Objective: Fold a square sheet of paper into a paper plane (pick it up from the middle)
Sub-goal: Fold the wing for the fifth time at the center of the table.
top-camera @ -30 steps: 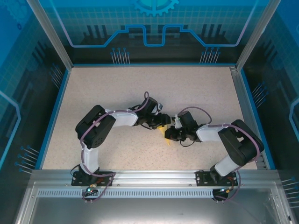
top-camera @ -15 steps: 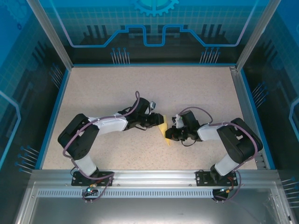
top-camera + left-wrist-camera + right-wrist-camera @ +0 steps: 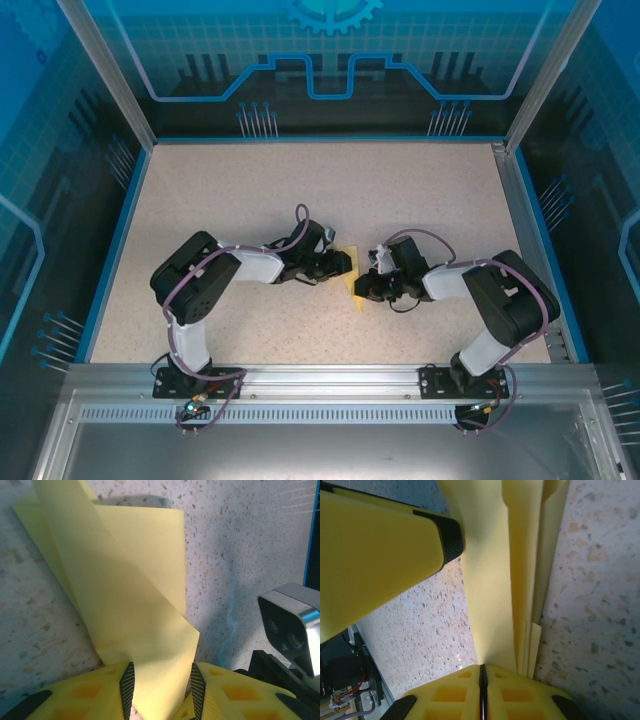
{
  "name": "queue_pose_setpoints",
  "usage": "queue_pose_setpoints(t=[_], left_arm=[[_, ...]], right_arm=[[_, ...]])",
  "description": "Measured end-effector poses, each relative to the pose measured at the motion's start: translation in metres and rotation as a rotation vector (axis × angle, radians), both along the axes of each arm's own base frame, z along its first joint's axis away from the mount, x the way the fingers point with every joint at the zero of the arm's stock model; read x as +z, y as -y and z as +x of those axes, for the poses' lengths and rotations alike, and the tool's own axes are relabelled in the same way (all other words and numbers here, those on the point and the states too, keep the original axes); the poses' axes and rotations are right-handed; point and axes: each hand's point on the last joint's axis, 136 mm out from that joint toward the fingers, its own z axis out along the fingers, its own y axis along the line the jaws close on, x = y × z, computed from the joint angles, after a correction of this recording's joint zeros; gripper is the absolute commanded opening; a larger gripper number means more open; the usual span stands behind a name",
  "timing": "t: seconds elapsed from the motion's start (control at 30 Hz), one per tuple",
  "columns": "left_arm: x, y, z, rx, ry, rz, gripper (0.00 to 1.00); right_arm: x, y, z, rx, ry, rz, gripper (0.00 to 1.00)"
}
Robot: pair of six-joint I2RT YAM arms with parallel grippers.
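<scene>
Speckled surface [image 3: 250, 190] carries the half-folded paper sheet [image 3: 350, 275] at its middle, long axis running near-to-far between the arms, right gripper [image 3: 482, 672] pinched tight on its layered edge, left gripper [image 3: 160, 680] part-way apart around one corner, grip unclear.
</scene>
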Motion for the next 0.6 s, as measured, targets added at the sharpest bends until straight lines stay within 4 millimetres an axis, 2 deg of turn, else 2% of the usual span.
queue_pose_setpoints(t=[0.27, 0.6], left_arm=[[-0.001, 0.000, 0.002, 0.004, 0.003, 0.002, 0.39], [0.001, 0.000, 0.016, 0.023, 0.009, 0.006, 0.40]], right_arm=[[-0.001, 0.000, -0.001, 0.009, 0.000, -0.001, 0.08], [-0.001, 0.001, -0.001, 0.029, 0.001, -0.016, 0.08]])
